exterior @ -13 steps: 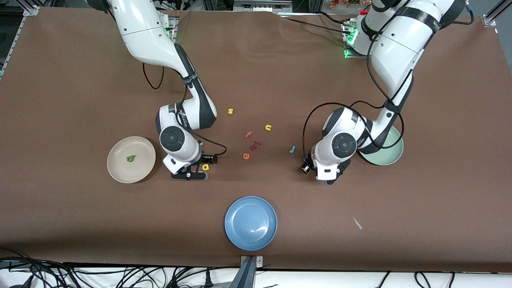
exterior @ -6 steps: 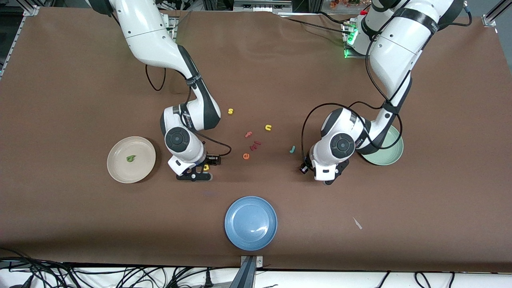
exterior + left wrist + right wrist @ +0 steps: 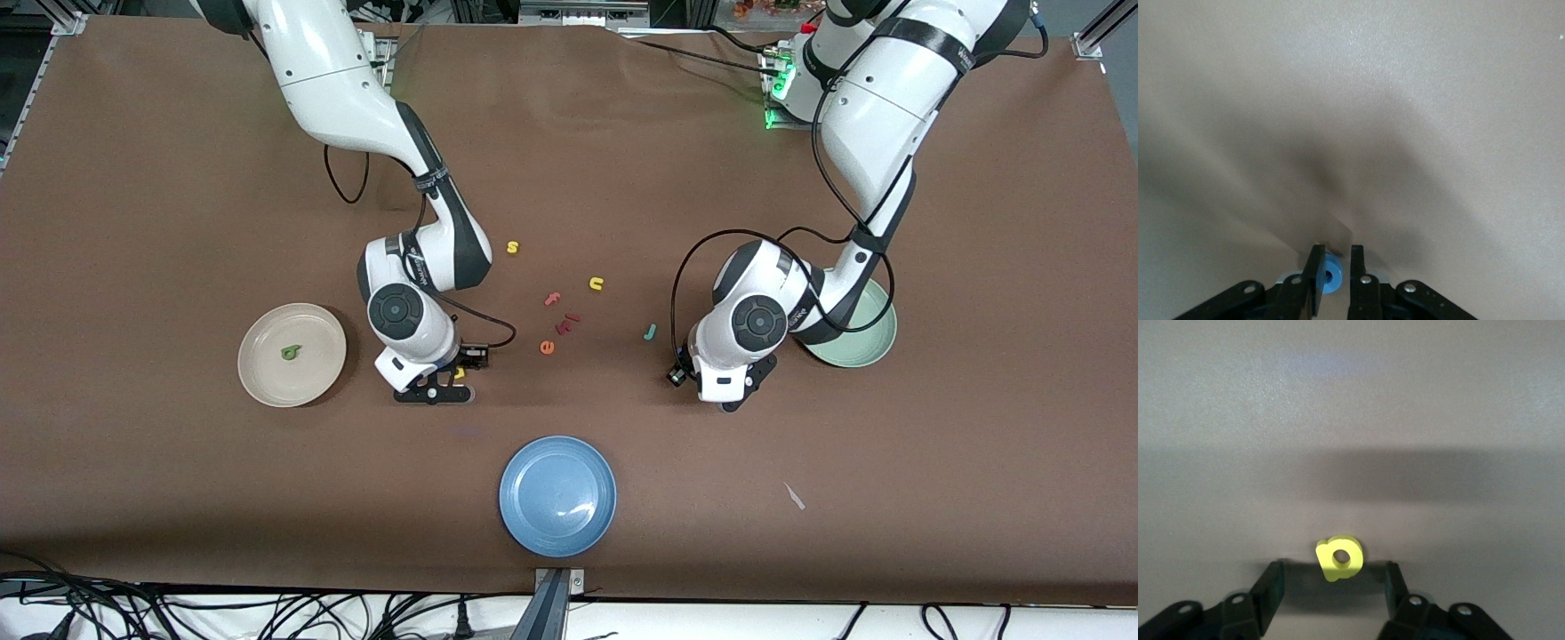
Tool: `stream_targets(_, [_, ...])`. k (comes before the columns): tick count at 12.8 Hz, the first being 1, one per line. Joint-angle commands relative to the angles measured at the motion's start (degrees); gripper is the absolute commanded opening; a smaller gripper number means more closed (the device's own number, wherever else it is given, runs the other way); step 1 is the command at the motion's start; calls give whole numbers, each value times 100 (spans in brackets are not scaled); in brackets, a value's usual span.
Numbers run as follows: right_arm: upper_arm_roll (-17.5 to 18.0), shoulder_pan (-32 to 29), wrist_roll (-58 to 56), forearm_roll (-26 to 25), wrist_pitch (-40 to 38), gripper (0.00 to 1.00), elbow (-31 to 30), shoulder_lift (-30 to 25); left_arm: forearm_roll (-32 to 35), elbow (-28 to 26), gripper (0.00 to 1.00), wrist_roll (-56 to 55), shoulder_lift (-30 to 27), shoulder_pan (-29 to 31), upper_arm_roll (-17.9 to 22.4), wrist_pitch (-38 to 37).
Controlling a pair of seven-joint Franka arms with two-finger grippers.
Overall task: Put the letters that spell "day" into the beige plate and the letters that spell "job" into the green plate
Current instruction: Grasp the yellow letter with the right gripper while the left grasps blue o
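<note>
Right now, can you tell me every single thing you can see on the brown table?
Round beige plate: one, cream, toward the right arm's end.
Green looped "d": one, in the beige plate.
Round pale green plate: one, toward the left arm's end.
Round blue plate: one, nearest the front camera.
Loose letters: yellow "s", yellow "u", pink "f", orange "e", teal "j", between the arms.
Yellow "a": one, on the table.
Blue ring "o": one, between the left gripper's fingers.
White scrap: one.
Right gripper: open around the "a".
Left gripper: part open around the "o".
</note>
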Motion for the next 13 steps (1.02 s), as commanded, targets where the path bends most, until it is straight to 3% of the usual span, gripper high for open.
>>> stream_targets(1, [-4, -40, -128, 46, -40, 66, 288, 182, 150, 113, 19, -21, 23, -42, 36, -100])
stream_targets(4, [-4, -49, -128, 46, -40, 64, 288, 190, 158, 113, 19, -21, 32, -50, 36, -100])
stream_targets(6, [-4, -49, -137, 46, -40, 61, 288, 190, 158, 104, 28, -21, 41, -59, 36, -100])
stream_targets(8, [-4, -58, -172, 46, -32, 57, 297, 217, 158, 104, 30, -13, 58, -50, 36, -100])
stream_targets(13, [5, -49, -110, 98, -40, 35, 323, 226, 150, 78, 45, 5, 67, -42, 36, -100])
